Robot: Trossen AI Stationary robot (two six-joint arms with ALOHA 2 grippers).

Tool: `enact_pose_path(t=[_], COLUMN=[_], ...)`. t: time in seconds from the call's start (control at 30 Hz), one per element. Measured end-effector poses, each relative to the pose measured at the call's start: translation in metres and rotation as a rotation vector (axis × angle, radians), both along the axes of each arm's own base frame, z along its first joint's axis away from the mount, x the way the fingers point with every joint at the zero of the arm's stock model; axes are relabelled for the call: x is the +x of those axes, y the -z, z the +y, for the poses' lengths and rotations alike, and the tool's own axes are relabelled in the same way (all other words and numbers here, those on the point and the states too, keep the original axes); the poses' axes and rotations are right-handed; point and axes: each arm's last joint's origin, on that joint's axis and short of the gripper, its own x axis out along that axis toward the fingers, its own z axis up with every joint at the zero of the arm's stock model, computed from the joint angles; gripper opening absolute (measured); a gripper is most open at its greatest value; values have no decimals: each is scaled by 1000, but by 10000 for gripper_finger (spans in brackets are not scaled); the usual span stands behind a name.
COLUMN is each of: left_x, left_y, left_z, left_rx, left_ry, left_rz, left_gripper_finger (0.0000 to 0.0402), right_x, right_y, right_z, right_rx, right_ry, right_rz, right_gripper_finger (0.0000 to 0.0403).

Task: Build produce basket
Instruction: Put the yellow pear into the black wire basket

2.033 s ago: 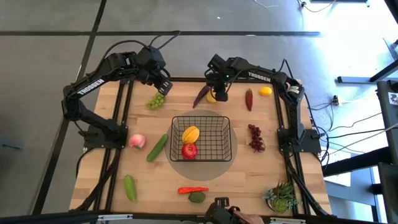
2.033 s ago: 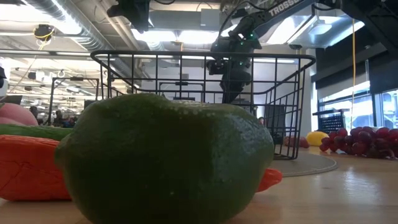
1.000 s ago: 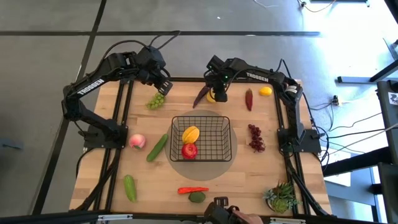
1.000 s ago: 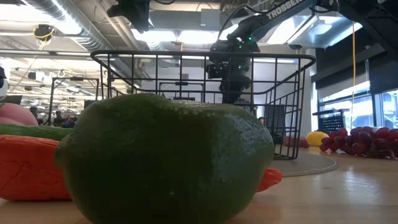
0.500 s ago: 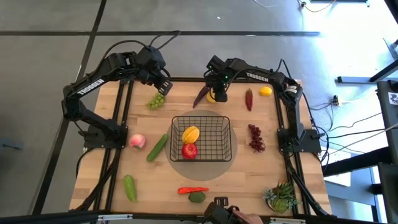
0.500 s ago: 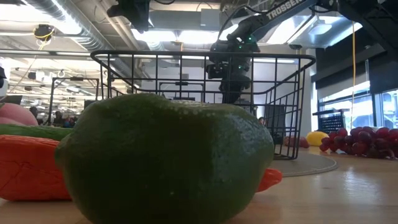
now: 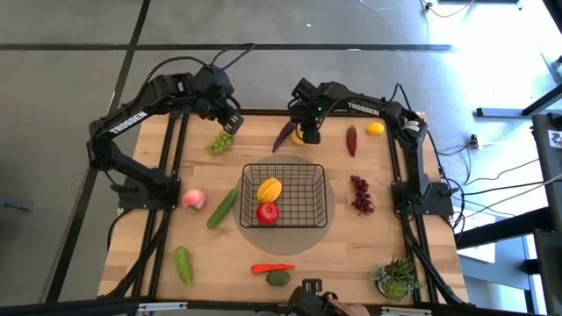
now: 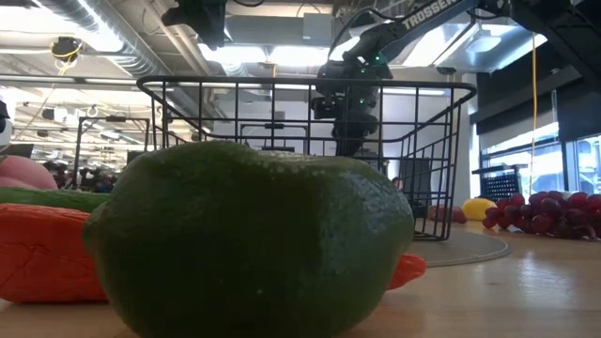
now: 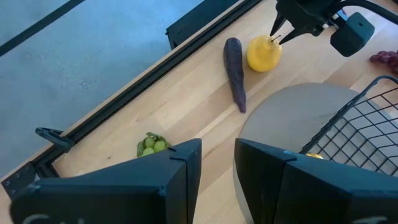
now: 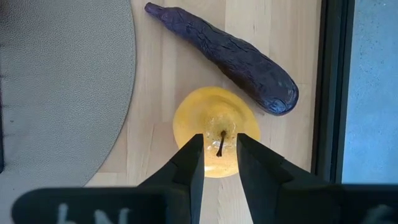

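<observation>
The black wire basket [image 7: 284,166] stands on a round grey mat [image 7: 285,242] mid-table, with a yellow fruit [image 7: 270,189] and a red apple [image 7: 267,211] inside it. At the far edge a yellow stemmed fruit [image 10: 214,121] sits on the wood beside a purple eggplant [image 10: 224,59]. My right gripper [image 10: 219,155] points down over that fruit. It is open by a narrow gap, and the stem [image 10: 220,142] stands between its fingers. My left gripper [image 9: 217,163] hangs open and empty high above the far left corner, over green grapes [image 9: 151,144]. My right gripper comes at the yellow fruit from above, its fingertips [image 9: 273,34] standing on either side of the stem at the fruit's top. The gap is wider than the stem. I cannot tell whether the tips touch the fruit's skin.
Loose produce lies around the basket: dark red chilli [image 7: 351,140], lemon [image 7: 375,129], dark grapes [image 7: 361,194], peach [image 7: 194,199], cucumbers [image 7: 222,208] [image 7: 183,264], red chilli [image 7: 272,268], green fruit [image 7: 278,278]. A potted plant [image 7: 399,278] stands in the near right corner.
</observation>
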Motion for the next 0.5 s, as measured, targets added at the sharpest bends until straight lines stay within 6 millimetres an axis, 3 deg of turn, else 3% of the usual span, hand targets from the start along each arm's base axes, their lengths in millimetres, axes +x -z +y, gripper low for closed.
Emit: enact_pose_path(t=[0.5], left_x=[0], left_y=[0], left_z=[0], left_rx=[-1], left_ry=[0], left_rz=[0], left_gripper_finger=[86], right_x=[0], right_y=[0], right_z=[0], right_rx=[-2], right_ry=[-6], right_rz=[1], right_gripper_finger=[77])
